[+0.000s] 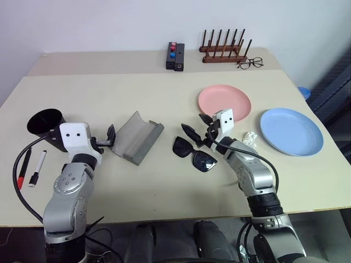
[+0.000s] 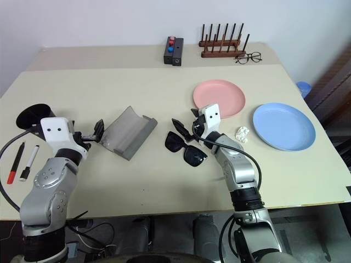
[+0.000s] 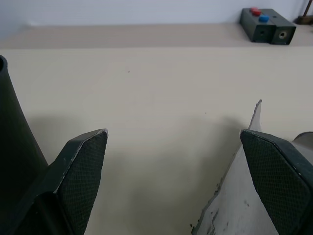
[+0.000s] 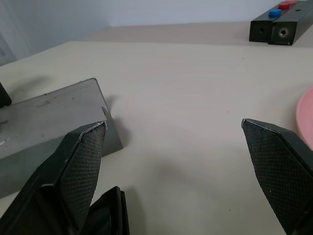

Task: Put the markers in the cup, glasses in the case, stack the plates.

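Black sunglasses (image 1: 194, 153) with dark lenses lay folded on the worktop (image 1: 164, 181), just under our right hand (image 1: 198, 132). That hand was wide open and held nothing. We think the glasses step was in hand. Next we would need to lower that hand and pinch the frame. The grey case (image 1: 137, 137) lay close by, its trough facing up. Our left hand (image 1: 109, 137) was wide open and empty too, beside the case.
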{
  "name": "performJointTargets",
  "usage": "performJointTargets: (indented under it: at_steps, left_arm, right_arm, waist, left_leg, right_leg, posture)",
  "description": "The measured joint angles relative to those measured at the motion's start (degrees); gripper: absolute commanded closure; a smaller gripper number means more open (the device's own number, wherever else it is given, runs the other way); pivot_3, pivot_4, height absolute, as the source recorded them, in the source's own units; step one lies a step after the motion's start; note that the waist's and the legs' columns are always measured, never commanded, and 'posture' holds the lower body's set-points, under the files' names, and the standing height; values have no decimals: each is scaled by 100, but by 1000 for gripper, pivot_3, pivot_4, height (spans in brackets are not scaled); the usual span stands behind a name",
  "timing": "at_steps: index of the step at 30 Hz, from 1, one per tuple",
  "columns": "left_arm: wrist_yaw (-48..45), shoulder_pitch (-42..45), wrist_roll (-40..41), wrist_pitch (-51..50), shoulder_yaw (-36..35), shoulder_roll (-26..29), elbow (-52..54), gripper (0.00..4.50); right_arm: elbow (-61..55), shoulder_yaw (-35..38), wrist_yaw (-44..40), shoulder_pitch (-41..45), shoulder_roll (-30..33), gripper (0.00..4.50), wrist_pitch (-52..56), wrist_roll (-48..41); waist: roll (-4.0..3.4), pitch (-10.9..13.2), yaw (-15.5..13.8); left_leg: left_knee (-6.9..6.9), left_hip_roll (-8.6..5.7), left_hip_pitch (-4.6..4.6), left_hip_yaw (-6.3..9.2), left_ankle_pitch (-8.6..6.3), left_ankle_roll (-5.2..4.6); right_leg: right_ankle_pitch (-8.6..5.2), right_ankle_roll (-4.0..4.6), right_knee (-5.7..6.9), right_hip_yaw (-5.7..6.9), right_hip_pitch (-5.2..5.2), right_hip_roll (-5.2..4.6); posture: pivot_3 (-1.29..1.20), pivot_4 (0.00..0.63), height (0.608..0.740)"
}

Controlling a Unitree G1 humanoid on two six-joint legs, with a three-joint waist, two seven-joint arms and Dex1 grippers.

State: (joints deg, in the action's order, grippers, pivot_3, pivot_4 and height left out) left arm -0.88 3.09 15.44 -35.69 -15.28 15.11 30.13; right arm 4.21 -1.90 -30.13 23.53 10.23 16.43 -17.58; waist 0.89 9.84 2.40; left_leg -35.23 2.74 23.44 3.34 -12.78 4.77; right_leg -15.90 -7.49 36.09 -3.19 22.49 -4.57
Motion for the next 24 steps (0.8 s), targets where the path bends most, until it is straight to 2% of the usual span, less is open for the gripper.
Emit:
performJointTargets:
  at_steps: [24]
  left_arm:
    - [23, 175, -13, -257, 0, 38, 46, 61]
  right_arm:
    - [-197, 4, 321, 56, -13, 0, 278, -2]
  waist:
    - [0, 0, 0]
  left_leg:
    - [1, 0, 0, 0, 0, 0]
  right_leg:
    - [0, 0, 0, 0, 1, 0]
  posture:
    - [0, 150, 740]
